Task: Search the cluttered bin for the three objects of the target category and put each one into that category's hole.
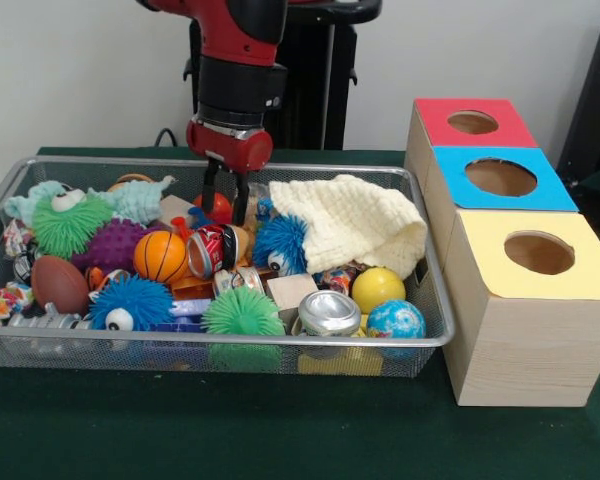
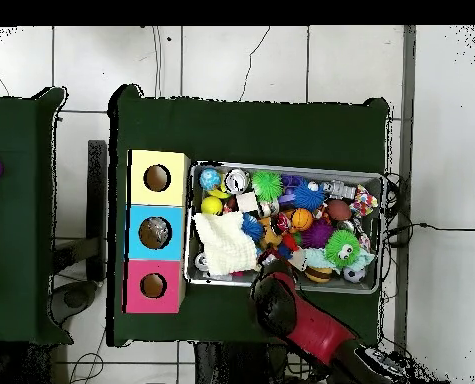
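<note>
The wire mesh bin (image 1: 100, 338) stands on the green table, full of toys; it also shows in the overhead view (image 2: 379, 240). My gripper (image 1: 225, 195) hangs over the bin's far middle, fingers apart and pointing down, empty, just above an orange-red ball (image 1: 220, 207). A small wrinkly clear packet (image 1: 237, 280) seems to lie behind the red can (image 1: 210, 250), by my gripper. Another wrinkly patterned bit (image 1: 17, 240) lies at the left wall. I cannot pick out other packets in the clutter. In the overhead view my arm (image 2: 291, 310) covers the gripper.
Three wooden boxes with a hole each stand beside the bin: red top (image 1: 443, 118), blue top (image 1: 460, 165), yellow top (image 1: 580, 262). A cream knitted cloth (image 1: 355, 222) covers the bin's corner nearest the boxes. Spiky balls, a basketball (image 1: 160, 256) and a yellow ball (image 1: 378, 289) fill the bin.
</note>
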{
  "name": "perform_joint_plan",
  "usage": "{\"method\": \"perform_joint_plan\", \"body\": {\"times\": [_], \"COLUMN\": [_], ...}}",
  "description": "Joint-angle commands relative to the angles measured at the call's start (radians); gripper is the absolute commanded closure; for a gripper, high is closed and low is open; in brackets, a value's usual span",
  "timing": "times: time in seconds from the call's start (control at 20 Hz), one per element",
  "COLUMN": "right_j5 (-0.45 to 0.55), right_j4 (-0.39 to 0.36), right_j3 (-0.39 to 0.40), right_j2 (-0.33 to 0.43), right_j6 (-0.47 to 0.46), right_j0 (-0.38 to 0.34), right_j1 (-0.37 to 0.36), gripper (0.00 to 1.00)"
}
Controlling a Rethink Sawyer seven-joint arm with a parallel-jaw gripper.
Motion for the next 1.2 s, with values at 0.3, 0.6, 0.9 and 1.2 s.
{"method": "perform_joint_plan", "body": {"times": [0.3,0.6,0.9,1.2], "right_j5": [-0.020,-0.029,-0.035,-0.050], "right_j4": [0.127,0.149,0.176,0.218], "right_j3": [-0.044,-0.036,-0.019,0.014], "right_j2": [-0.015,-0.017,-0.002,0.002], "right_j6": [0.247,0.255,0.275,0.301], "right_j0": [0.015,0.033,0.055,0.102], "right_j1": [0.016,0.013,0.004,-0.008], "gripper": [0.00,0.00,0.00,0.00]}}
